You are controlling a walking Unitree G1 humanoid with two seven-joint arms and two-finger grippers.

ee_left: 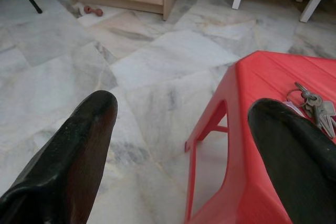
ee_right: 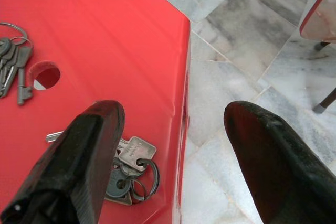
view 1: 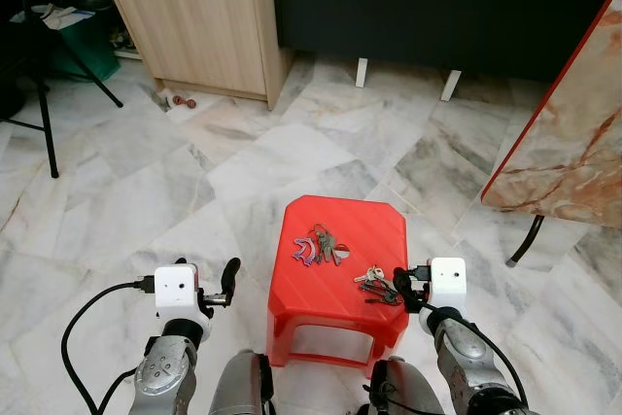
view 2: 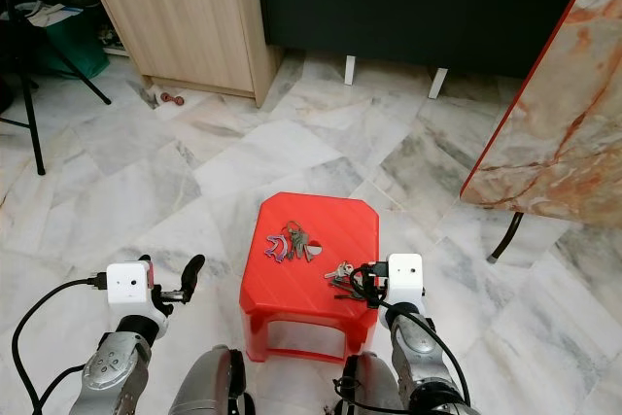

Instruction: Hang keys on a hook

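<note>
A bunch of keys lies at the right edge of the red stool, near its front corner. The right hand hovers over that edge, fingers spread, one above the keys. A second key bunch lies mid-stool. The left hand, fingers spread, hangs over bare marble floor beside the stool's left side.

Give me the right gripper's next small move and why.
Probably shift the right gripper slightly left and down over the key bunch at the red stool's right edge: its fingers are open, one above the keys, the other hanging past the edge.
</note>
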